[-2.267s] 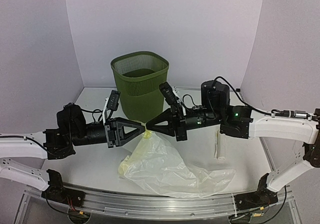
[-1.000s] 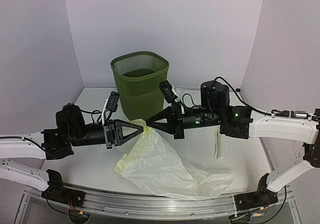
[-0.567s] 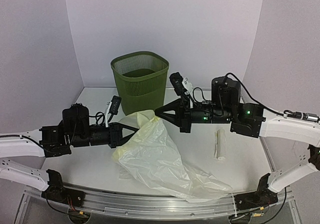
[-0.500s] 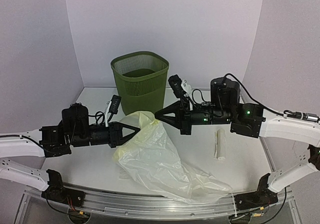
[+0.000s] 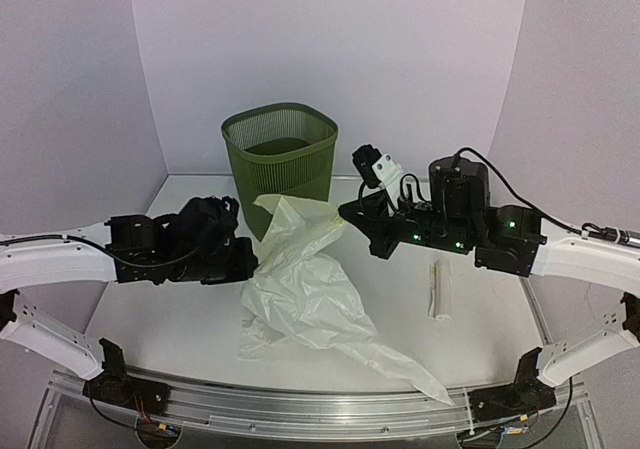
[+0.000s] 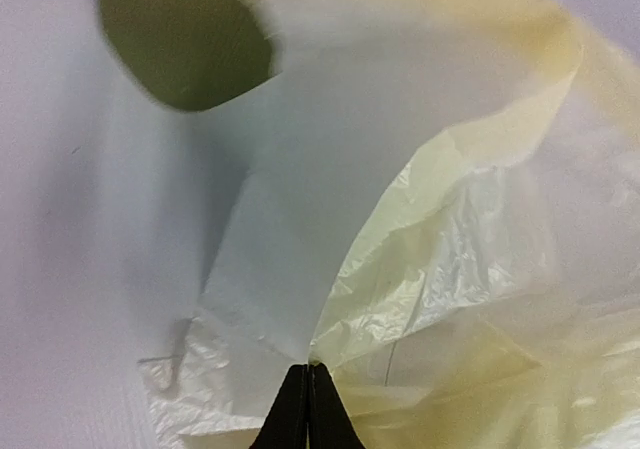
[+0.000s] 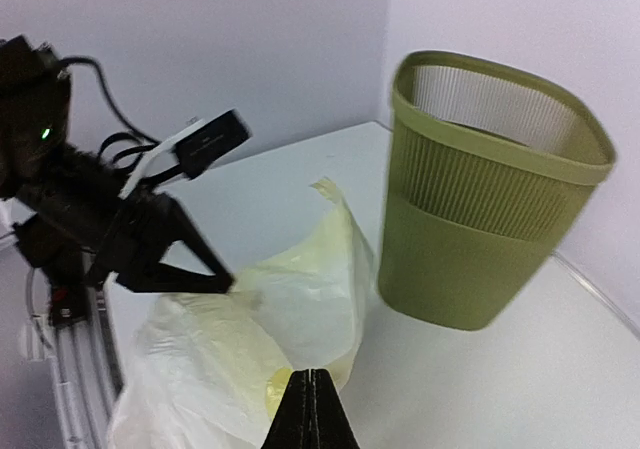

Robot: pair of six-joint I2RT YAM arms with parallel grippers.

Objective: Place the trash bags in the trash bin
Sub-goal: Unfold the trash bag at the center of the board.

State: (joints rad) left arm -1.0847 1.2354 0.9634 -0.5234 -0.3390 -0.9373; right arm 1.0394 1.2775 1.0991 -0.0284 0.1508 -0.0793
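Over the last second the two hands drew apart. They had been pinching the trash bag (image 5: 300,279) almost tip to tip; now the left hand (image 5: 252,262) had rolled over and sat at 9 o'clock of the film, and the right hand (image 5: 347,212) had gone out to 2 o'clock. Both hands were pressed together on the plastic, each clamping a thin fold of its upper edge. That edge was stretched between them and lifted, so the bag looked more spread. I judged this a step toward getting it over the rim, which had not happened.

The bag hung just in front of the trash bin (image 5: 285,184), which stood at 12 o'clock. The bag's top corner reached about halfway up the green wall, and whether it touched was unclear. Its tail dragged over the table (image 5: 170,329) toward 5 o'clock, close to the near edge.

Room lay above the bin. A white roll (image 5: 438,289) lay at 3 o'clock, well apart, under the right arm.
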